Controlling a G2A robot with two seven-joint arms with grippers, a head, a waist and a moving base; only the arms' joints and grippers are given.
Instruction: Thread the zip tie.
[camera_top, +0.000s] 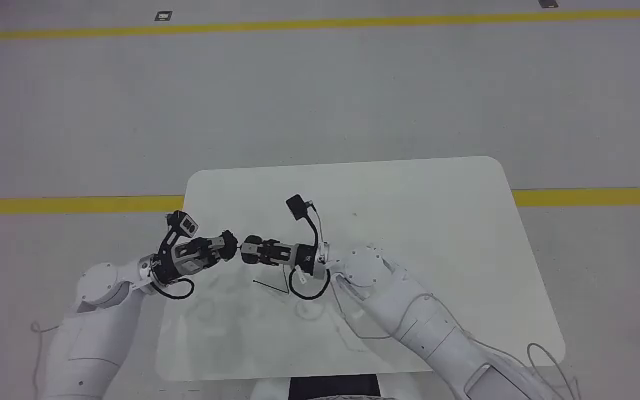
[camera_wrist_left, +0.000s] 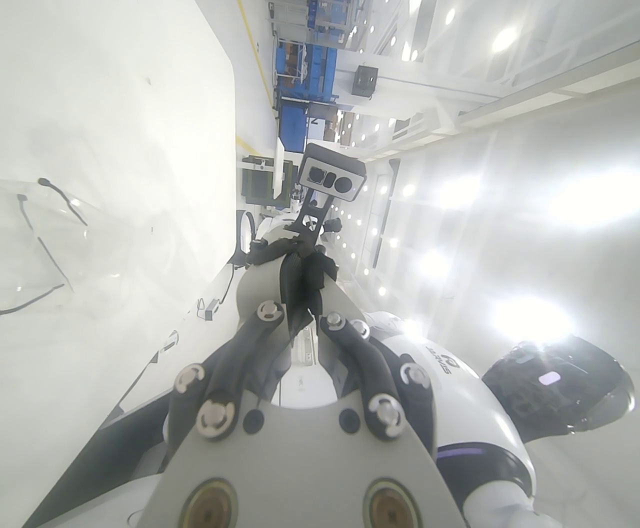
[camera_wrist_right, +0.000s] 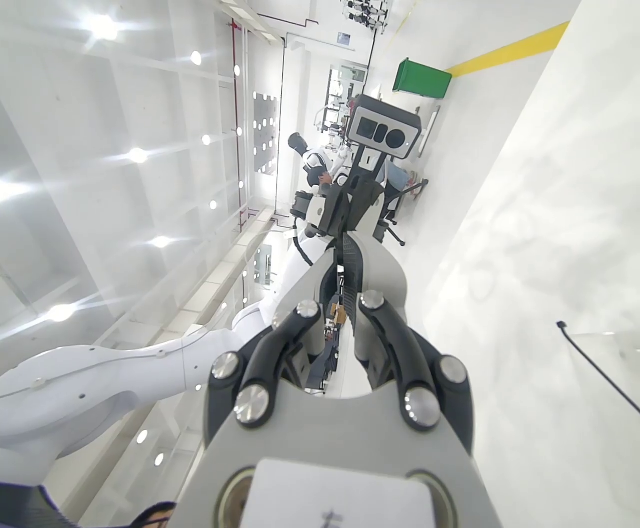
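Zip tie (camera_top: 268, 287): one black tie lies flat and loose on the near half of the table (camera_top: 440, 200), just beside my right arm and well below the pincers.

1. Pincers. My left pincer (camera_top: 229, 246) and my right pincer (camera_top: 249, 250) meet tip to tip above the table's near-left part. On each, the fingers are drawn narrow, pads close together. Whether either one pinches a tie I cannot tell.
2. Obstructions. From each wrist, my own fingers stand in front of the meeting point and the opposite arm's wrist camera (camera_wrist_left: 332, 180) beyond it.
3. Other items. A clear plastic piece (camera_wrist_left: 30, 260) lies on the table near the loose tie. Black ties show through it.
4. Count. Pincers: two. Loose ties in the open: one. Ties seen through the plastic: at least two heads; the exact number cannot be told.
5. Surface. The table is white and smooth, with rounded corners.
6. Room. The floor is pale grey with two yellow lines (camera_top: 300, 23). A green bin (camera_wrist_right: 422, 80) and blue racks (camera_wrist_left: 305, 55) stand far off. Rows of ceiling lights run overhead.
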